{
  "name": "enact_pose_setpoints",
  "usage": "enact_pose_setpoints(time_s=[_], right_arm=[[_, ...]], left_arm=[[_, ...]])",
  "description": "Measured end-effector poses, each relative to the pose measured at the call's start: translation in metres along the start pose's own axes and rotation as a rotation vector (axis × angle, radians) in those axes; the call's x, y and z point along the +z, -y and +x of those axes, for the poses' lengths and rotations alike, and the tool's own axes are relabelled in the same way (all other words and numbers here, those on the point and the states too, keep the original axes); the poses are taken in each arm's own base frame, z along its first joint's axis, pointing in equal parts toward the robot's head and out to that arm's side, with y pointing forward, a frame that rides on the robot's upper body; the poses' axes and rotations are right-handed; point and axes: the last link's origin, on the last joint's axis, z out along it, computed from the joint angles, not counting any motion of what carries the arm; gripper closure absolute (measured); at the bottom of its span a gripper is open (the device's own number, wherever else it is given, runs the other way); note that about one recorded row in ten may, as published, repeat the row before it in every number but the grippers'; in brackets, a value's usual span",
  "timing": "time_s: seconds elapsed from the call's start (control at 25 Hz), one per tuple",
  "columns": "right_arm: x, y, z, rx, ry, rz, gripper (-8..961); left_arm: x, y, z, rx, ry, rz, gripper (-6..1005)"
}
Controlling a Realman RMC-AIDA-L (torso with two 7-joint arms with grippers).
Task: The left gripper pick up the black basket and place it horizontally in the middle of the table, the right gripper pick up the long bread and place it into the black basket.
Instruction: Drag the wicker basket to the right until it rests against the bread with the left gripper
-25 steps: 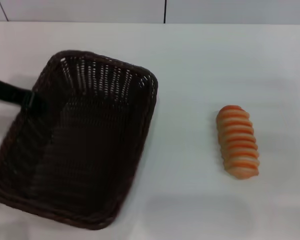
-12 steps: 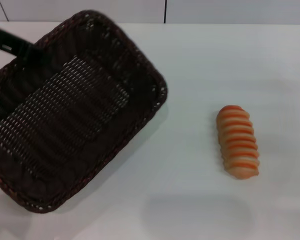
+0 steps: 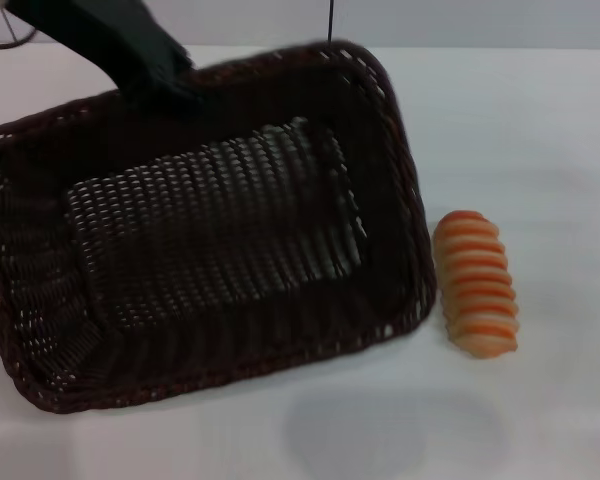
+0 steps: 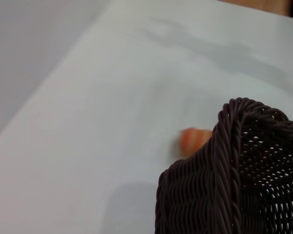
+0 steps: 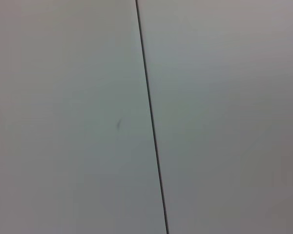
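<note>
Jaws unseen, left gripper (image 3: pixel 165 72) holds empty black basket (image 3: pixel 40 330).

A pale grey wall (image 3: pixel 480 20) runs along the top of the head view, split by a thin dark vertical seam (image 3: pixel 330 20). The same seam (image 5: pixel 151 122) crosses the right wrist view.

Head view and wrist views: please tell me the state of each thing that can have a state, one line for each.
black basket: empty, held at its far rim, its right end close to the bread.
long bread: lying on the table, ridged side up, outside the basket.
left gripper: at the basket's far rim, gripping it.
right gripper: not in view.
table: bears the bread.
</note>
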Motion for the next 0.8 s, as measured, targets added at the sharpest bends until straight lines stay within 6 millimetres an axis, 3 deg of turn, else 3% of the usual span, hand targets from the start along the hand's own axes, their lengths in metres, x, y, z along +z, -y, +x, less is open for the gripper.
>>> enact_pose_setpoints(time_s=[0.08,0.28,0.4,0.8], right_arm=[[-0.002,0.0,0.0,0.001,-0.001,0.0,393],[-0.006,0.0,0.0,0.003,-0.004,0.0,393],[-0.009,0.001,0.001,0.003,-0.01,0.003,393],[-0.013,-0.002,-0.002,0.01,-0.007,-0.005,394]], left_arm=[[0.015,-0.011,0.015,0.125,0.028,-0.081,794],[0.041,-0.026,0.026,0.252,0.047,-0.146,791],[0.054,-0.031,0.028,0.275,0.049,-0.135,789],[0.068,-0.028,0.017,0.262,0.096,-0.096,764]])
